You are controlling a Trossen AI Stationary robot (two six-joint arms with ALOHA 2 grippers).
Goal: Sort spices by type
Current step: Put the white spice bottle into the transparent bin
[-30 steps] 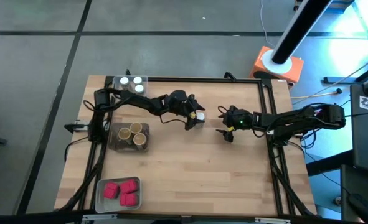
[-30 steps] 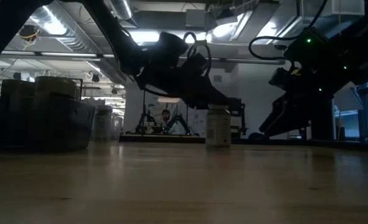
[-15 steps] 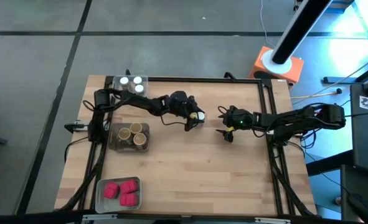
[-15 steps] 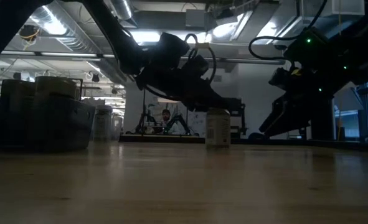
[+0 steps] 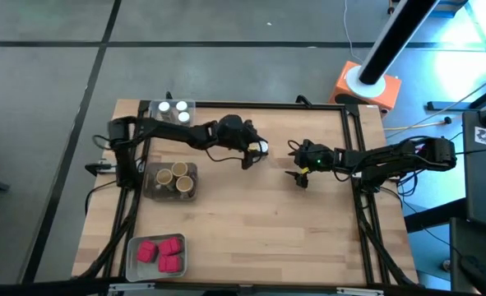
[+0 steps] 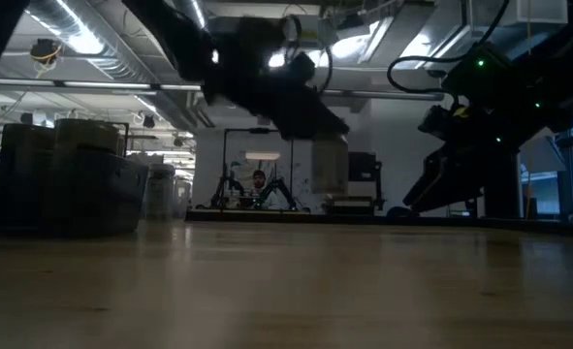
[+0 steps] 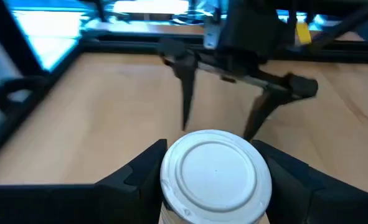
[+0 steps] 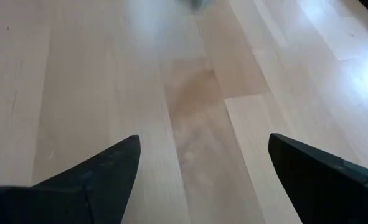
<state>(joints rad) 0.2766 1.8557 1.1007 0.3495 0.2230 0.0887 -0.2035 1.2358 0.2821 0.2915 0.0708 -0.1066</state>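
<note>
Your left pincer has a white-lidded jar clenched and clear of the wooden table [image 5: 251, 222].

Largest first: on the pale wood tabletop, the left gripper [image 5: 257, 150] sits mid-table toward the far edge, its dark fingers [image 7: 140, 177] pressed to either side of the round white-lidded spice jar [image 7: 213, 176] (the low view shows it off the surface). Your right gripper [image 5: 299, 170] waits just beside it, fingers spread wide with nothing between. By the left edge: a clear tray of three white-lidded jars [image 5: 173, 108], a grey tray of tan-lidded jars [image 5: 173, 178], and pink boxy containers [image 5: 160, 252].
</note>
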